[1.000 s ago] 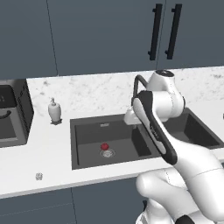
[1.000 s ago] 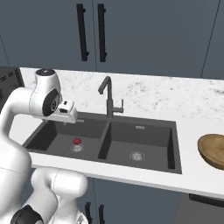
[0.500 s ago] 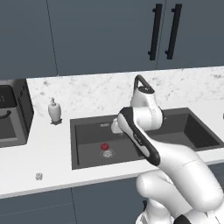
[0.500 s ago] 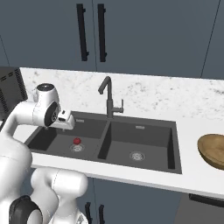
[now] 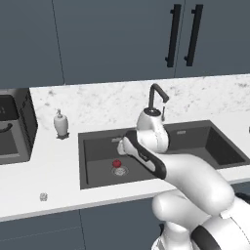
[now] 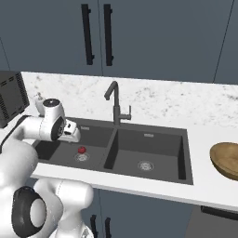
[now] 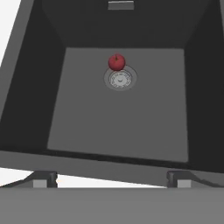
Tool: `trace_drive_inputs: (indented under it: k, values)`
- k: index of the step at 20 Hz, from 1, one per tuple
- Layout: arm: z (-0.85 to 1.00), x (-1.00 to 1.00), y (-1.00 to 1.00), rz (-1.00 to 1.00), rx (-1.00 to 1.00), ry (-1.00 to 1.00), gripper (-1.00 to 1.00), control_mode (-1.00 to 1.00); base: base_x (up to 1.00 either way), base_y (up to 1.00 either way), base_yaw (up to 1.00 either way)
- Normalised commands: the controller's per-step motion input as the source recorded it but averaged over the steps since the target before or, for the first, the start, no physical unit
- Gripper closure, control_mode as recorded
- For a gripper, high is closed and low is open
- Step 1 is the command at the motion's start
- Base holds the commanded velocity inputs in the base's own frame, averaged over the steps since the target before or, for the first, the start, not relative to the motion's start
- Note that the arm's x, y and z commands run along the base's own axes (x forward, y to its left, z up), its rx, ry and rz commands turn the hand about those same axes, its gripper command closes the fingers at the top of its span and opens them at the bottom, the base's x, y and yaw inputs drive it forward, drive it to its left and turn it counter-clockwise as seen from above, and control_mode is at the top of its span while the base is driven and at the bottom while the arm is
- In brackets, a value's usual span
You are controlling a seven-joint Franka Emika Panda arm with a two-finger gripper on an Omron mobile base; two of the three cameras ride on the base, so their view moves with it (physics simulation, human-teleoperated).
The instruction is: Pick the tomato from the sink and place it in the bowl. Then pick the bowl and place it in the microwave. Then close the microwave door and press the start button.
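The tomato (image 5: 116,163) (image 6: 82,149) (image 7: 116,62) is a small red ball on the floor of the sink's (image 5: 97,141) (image 6: 182,153) (image 7: 118,122) left basin. It touches the far edge of the round drain (image 7: 120,79). My gripper (image 5: 123,146) (image 6: 76,137) (image 7: 112,178) hangs above that basin near its front rim. It is open, with nothing between the fingertips (image 7: 45,179), and stands well short of the tomato. The wooden bowl (image 6: 226,160) sits on the counter at the far right. The microwave and its door are out of view.
A dark gooseneck tap (image 5: 155,97) (image 6: 114,100) rises behind the divider between the basins. A white soap bottle (image 5: 60,123) (image 6: 39,100) and a dark appliance (image 5: 12,129) (image 6: 10,97) stand on the counter to the left. A small white object (image 5: 43,197) lies near the front edge.
The arm has come down a little over the left basin. The gripper has stayed open. The tomato has not moved.
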Motion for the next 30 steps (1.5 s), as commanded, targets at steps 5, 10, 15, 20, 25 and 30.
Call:
trace_drive_inputs:
  k: [5,10,15,20,25,30]
  values:
    - [-0.45,0.32,0.00,0.00,0.00,-0.03,-1.00,-1.00,0.00,0.00,0.00]
    - [-0.16,0.36,0.00,0.00,0.00,0.00,-1.00,-1.00,0.00,0.00,0.00]
    - [-0.14,0.43,0.00,0.00,0.00,0.00,-1.00,-1.00,0.00,0.00,0.00]
    - [-0.28,0.40,0.00,0.00,0.00,0.00,-1.00,-1.00,0.00,0.00,0.00]
    - [-0.32,0.28,0.06,0.00,0.00,0.01,-1.00,-1.00,0.00,0.00,0.00]
    - [-0.22,0.22,0.14,0.00,0.00,0.00,-1.00,-1.00,0.00,0.00,0.00]
